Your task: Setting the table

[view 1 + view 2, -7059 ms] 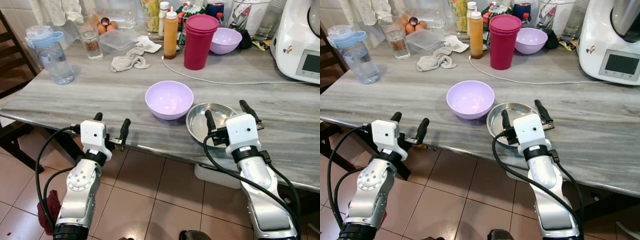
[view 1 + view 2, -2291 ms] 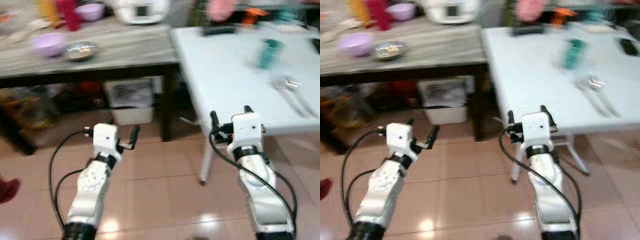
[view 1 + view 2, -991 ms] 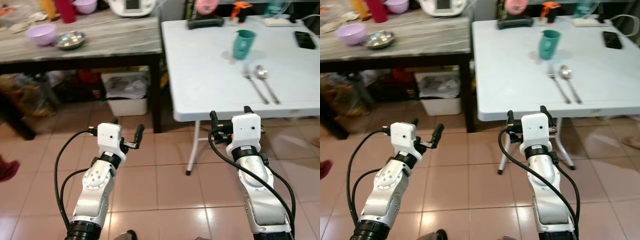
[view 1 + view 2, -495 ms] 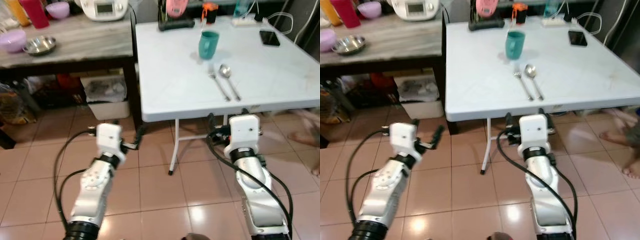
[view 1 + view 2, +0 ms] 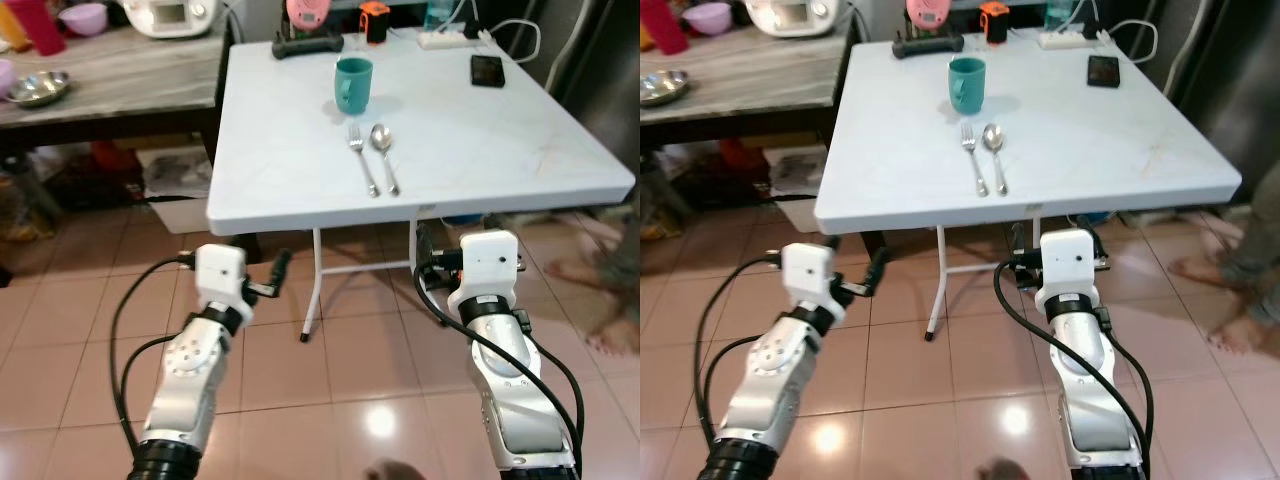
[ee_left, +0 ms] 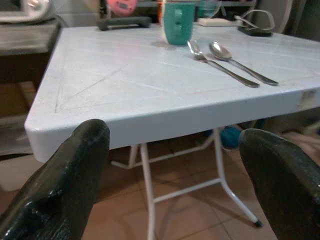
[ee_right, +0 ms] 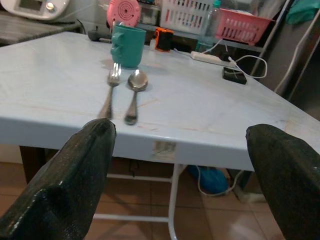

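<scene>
Bright, even indoor light, glare spots on the glossy floor tiles [image 5: 380, 420], near black claw fingers [image 6: 55, 195] blurred.

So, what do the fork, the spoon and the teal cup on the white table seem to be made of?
Fork and spoon: probably polished steel, since they are silver and reflect light. Teal cup: opaque, with a smooth and slightly shiny surface, so plastic or glazed ceramic; I cannot tell which.

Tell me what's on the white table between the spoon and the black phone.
Nothing: in the left eye view the stretch of white table between the spoon and the black phone is bare tabletop.
</scene>
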